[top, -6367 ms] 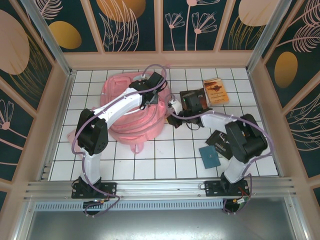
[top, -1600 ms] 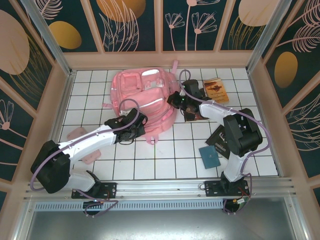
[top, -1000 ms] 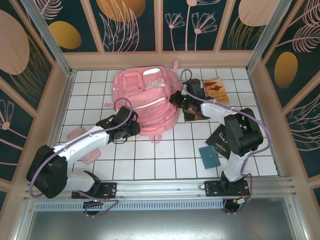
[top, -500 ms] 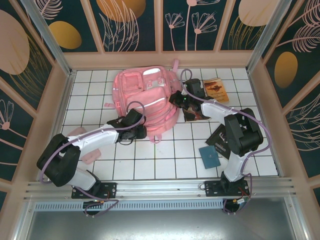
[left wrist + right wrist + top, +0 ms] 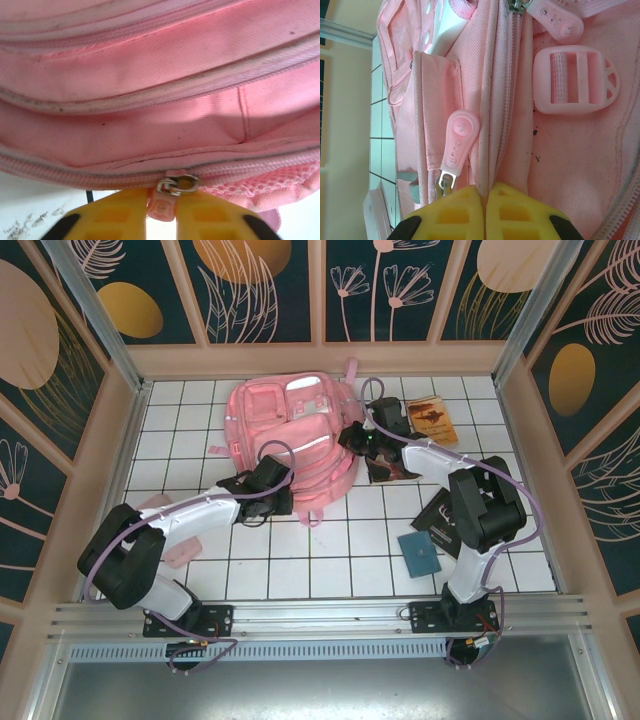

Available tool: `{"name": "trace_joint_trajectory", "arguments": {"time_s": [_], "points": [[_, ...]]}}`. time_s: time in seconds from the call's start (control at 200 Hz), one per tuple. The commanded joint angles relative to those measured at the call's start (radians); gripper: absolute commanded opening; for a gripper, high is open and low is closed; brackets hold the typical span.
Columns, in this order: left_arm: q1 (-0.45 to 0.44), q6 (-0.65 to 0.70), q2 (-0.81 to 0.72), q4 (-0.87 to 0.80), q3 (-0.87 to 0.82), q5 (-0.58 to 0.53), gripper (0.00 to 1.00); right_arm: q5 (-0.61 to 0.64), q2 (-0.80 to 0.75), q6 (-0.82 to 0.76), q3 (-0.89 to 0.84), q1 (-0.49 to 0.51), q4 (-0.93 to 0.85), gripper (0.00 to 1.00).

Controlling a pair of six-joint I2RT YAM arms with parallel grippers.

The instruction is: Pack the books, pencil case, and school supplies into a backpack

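The pink backpack (image 5: pixel 285 430) lies flat at the back middle of the table. My left gripper (image 5: pixel 283 502) is at its near edge. In the left wrist view that gripper (image 5: pixel 161 202) is closing on a pink zipper pull (image 5: pixel 162 212) below the backpack's zipper seam (image 5: pixel 150 65). My right gripper (image 5: pixel 351 436) is at the backpack's right side, and the right wrist view shows it (image 5: pixel 484 194) shut on a fold of backpack fabric (image 5: pixel 500 125) beside another pink pull (image 5: pixel 457 140). The orange-brown book (image 5: pixel 428 420), dark brown book (image 5: pixel 398 468) and black book (image 5: pixel 440 522) lie on the right.
A teal flat item (image 5: pixel 418 553) lies near the right arm's base. One pale pink item sits on the tiles at the left. Wooden walls (image 5: pixel 120 440) close in the table on three sides.
The backpack has been laid flat and the left arm has come down to its near edge. Over the last half second the left arm shifted slightly; the right arm has held still.
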Motion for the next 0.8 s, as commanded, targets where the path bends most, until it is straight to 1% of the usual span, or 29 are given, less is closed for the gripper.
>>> {"name": "trace_joint_trajectory", "arguments": {"time_s": [0.0, 0.07, 0.115, 0.245, 0.42, 0.551, 0.646, 0.791], "points": [[0.002, 0.016, 0.002, 0.021, 0.024, -0.026, 0.1, 0.016, -0.018, -0.025, 0.042, -0.012, 0.026, 0.07], [0.001, 0.007, -0.007, -0.012, 0.027, -0.062, 0.03, 0.046, -0.022, -0.031, 0.041, -0.012, 0.01, 0.07], [0.002, -0.004, -0.012, -0.043, 0.033, -0.088, 0.0, 0.074, -0.028, -0.036, 0.039, -0.011, -0.003, 0.07], [0.005, -0.055, -0.026, -0.133, 0.032, -0.169, 0.0, 0.18, -0.033, -0.046, 0.037, -0.014, -0.054, 0.06], [0.047, -0.081, -0.047, -0.202, 0.019, -0.214, 0.0, 0.27, -0.027, -0.056, 0.042, -0.024, -0.086, 0.05], [0.089, -0.109, -0.054, -0.215, 0.022, -0.24, 0.0, 0.283, -0.014, -0.069, 0.051, -0.031, -0.081, 0.05], [0.124, -0.119, -0.033, -0.217, 0.041, -0.265, 0.0, 0.255, -0.003, -0.084, 0.056, -0.033, -0.057, 0.06], [0.202, -0.08, 0.019, -0.195, 0.077, -0.268, 0.0, 0.208, 0.004, -0.109, 0.061, -0.035, -0.034, 0.06]]}}
